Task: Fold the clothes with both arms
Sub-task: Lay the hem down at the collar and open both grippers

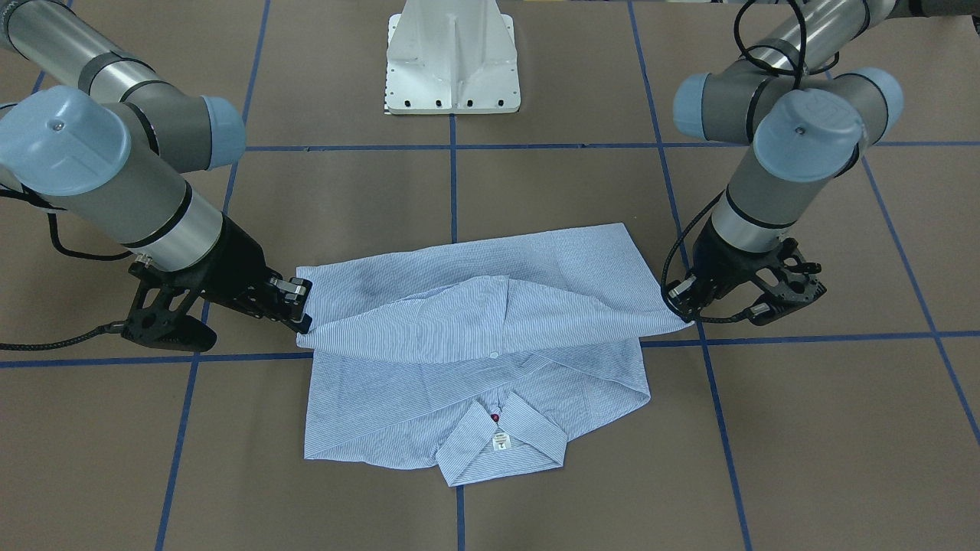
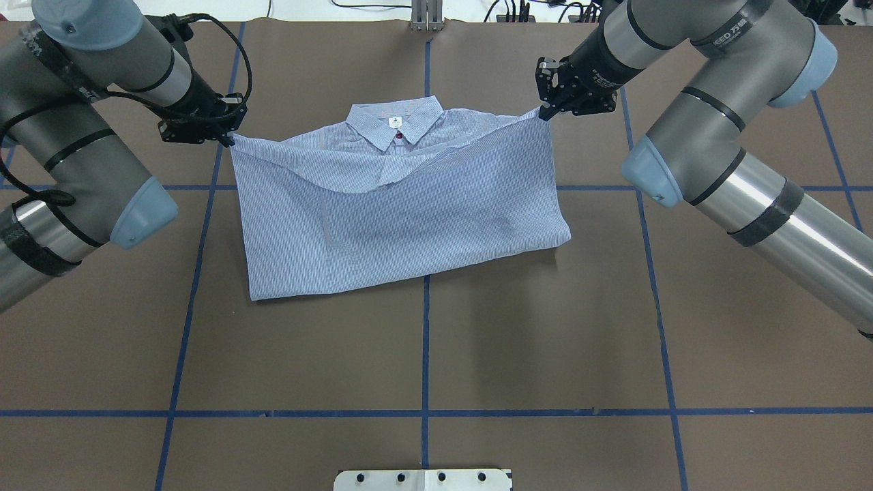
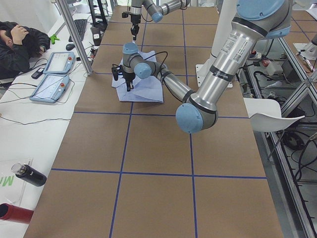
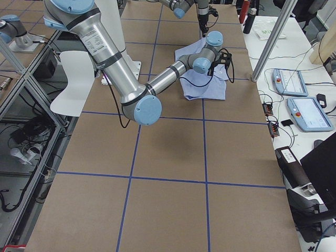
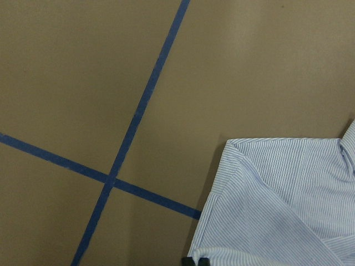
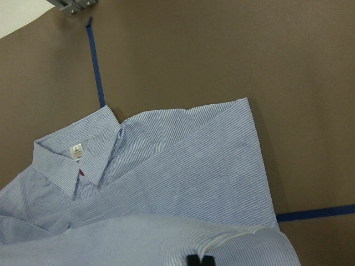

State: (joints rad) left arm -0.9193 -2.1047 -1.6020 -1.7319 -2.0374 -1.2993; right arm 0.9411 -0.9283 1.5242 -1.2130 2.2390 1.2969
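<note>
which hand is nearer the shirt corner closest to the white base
Left. Left hand holds the light blue striped shirt on that corner's side; right hand, the opposite side.

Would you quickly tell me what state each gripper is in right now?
Left gripper: shut on one lifted corner of the shirt.
Right gripper: shut on the other lifted corner.

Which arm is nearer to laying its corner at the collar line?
Right, probably. Overhead, the right gripper holds its shirt corner level with the collar; the left gripper holds its corner short of that line.
</note>
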